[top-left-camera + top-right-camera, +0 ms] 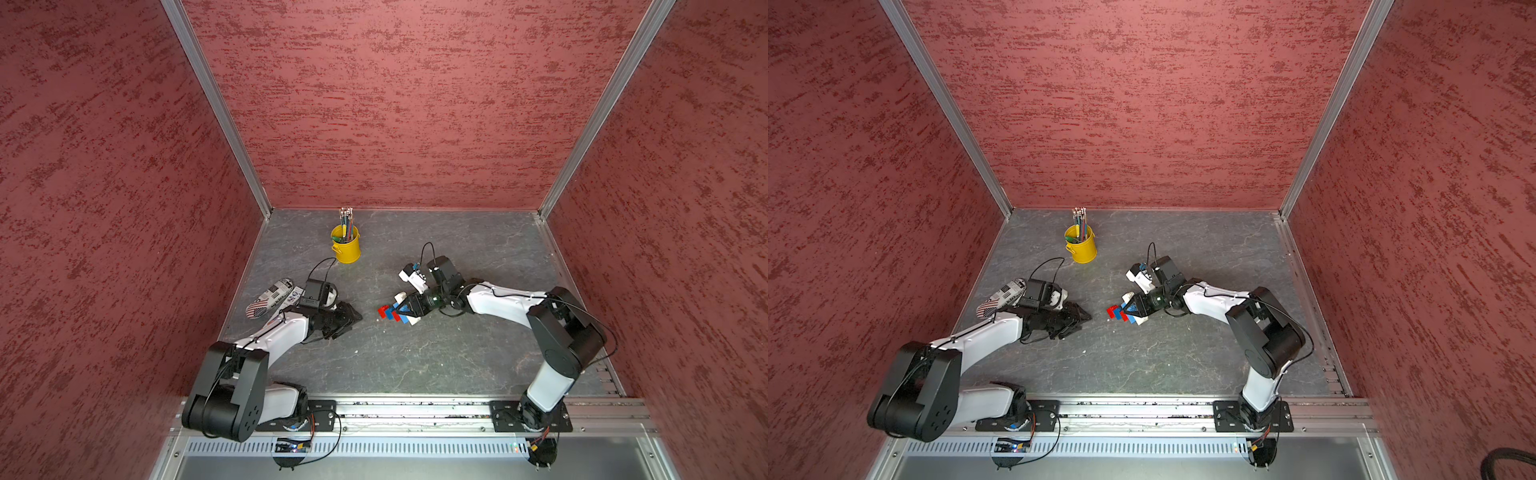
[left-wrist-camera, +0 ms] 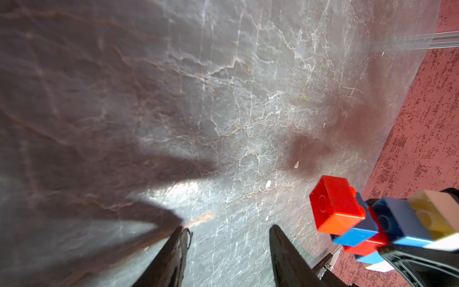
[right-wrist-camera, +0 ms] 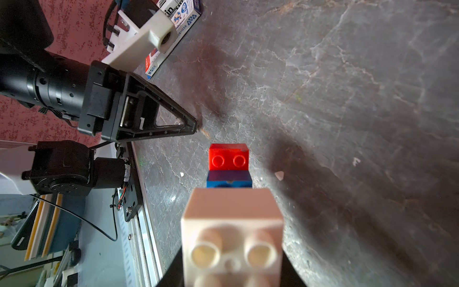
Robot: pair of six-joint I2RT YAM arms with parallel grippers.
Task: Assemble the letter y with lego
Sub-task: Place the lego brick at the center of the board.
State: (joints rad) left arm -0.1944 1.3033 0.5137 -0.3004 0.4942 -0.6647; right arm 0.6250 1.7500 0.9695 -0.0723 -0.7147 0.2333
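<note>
Left fingers: spread, empty, held low over the grey veined counter; judged standing by.
Right fingers: pinched on the red, blue and white studded-brick letter y, held off the counter, stem offered leftward.
Yellow metal pencil bucket: set well back, clear of the work.

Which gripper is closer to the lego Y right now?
Right. The right gripper is clamped on the lego Y, gripping it near its white end. The left gripper is open and empty, apart from it, pointing toward its red end.
</note>
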